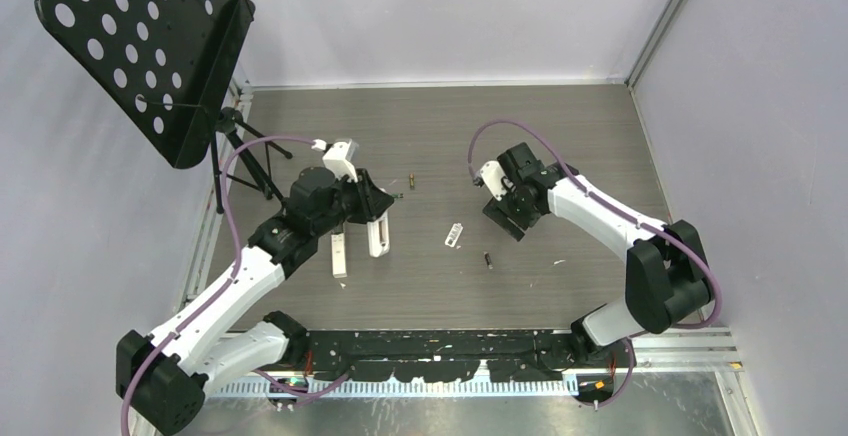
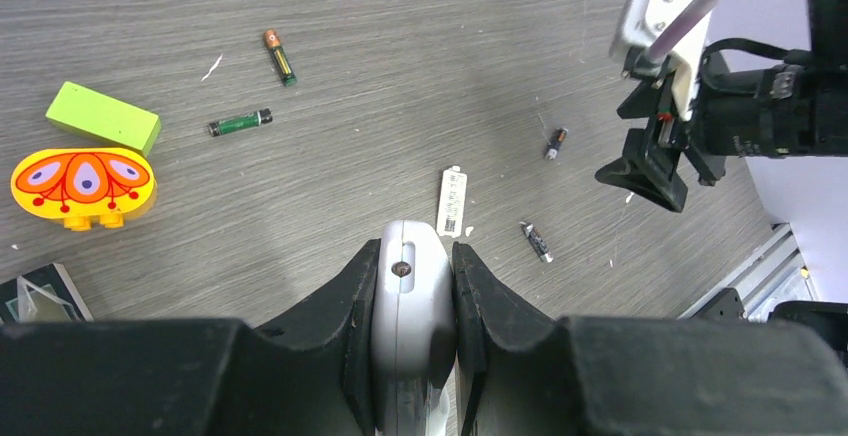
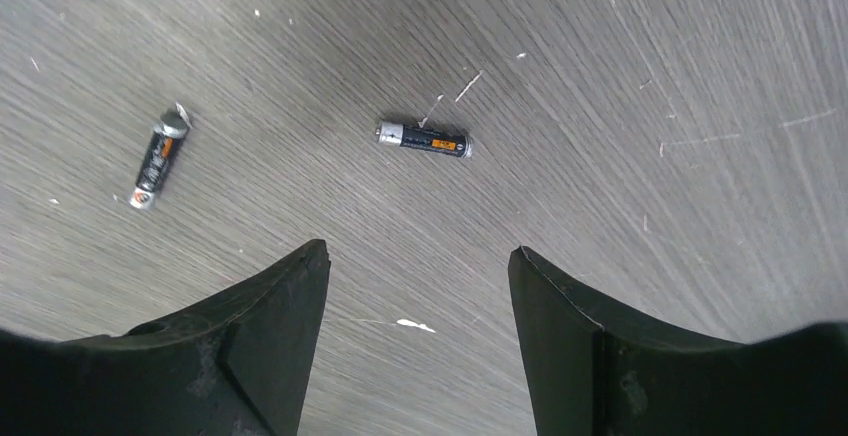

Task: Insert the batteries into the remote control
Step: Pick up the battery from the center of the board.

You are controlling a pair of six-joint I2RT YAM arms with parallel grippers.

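My left gripper [image 2: 416, 247] is shut on the end of a white remote control [image 2: 410, 296], which hangs below it over the table [image 1: 378, 236]. Several batteries lie loose on the grey wood-grain table: two green-and-dark ones [image 2: 281, 56] [image 2: 240, 123] far from the jaws, and two darker ones [image 2: 555, 143] [image 2: 536, 241] towards the right arm. My right gripper [image 3: 418, 256] stands open above the table with nothing between its fingers. Two batteries [image 3: 424, 139] [image 3: 157, 156] lie just ahead of it. From above, the right gripper [image 1: 505, 214] hovers right of centre.
A second white remote [image 1: 340, 254] lies beside the held one. A small white labelled cover [image 2: 452, 201] rests mid-table. A green block [image 2: 102, 117] and an orange-and-yellow toy [image 2: 84, 186] sit to the left. A black perforated music stand [image 1: 150, 46] rises at the back left.
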